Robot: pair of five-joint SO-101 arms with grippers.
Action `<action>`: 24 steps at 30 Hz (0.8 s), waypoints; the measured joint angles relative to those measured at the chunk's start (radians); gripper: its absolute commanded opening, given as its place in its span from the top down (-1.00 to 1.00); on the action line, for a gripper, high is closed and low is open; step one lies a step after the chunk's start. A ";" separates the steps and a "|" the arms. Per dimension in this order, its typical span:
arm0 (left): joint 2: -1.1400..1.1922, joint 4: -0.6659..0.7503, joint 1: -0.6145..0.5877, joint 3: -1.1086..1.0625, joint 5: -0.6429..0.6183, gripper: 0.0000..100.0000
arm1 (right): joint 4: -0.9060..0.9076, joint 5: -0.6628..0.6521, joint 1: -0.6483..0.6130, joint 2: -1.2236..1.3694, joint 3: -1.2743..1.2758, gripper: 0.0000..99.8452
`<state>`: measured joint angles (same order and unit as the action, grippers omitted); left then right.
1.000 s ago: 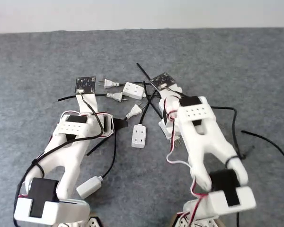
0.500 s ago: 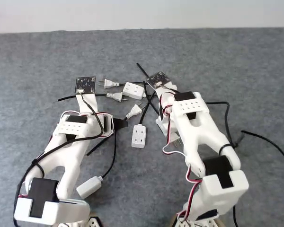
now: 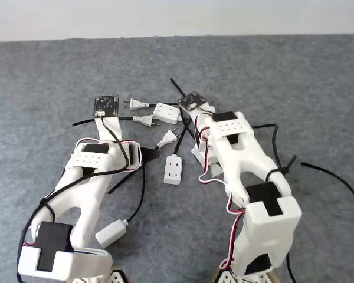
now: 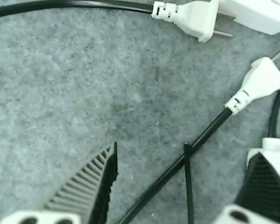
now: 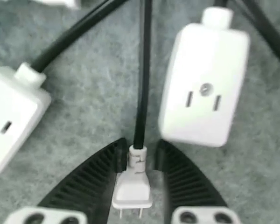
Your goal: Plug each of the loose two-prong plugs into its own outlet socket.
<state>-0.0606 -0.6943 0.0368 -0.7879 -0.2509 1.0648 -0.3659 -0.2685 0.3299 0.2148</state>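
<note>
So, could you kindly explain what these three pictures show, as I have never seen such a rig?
Two small robot arms sit side by side at a grey table. One picture looks down from a fixed camera; the other two come from a camera on each arm's wrist. On the table lie loose two-prong plugs and white outlet sockets. The left pincer is open above the table, holding nothing. The right pincer is closing around a white plug, its prongs pointing toward the camera.
</note>
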 measured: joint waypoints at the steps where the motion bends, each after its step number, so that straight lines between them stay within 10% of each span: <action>1: 0.000 0.000 0.000 0.000 0.000 0.19 | 0.000 0.000 0.000 0.002 0.000 0.97; 24: 0.012 0.017 0.000 0.000 0.000 0.20 | 0.278 0.130 -0.071 -0.555 0.000 0.98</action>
<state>-0.0483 -0.6774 0.0368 -0.7879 -0.2509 1.3426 -0.2355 -0.3391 -0.2256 0.2148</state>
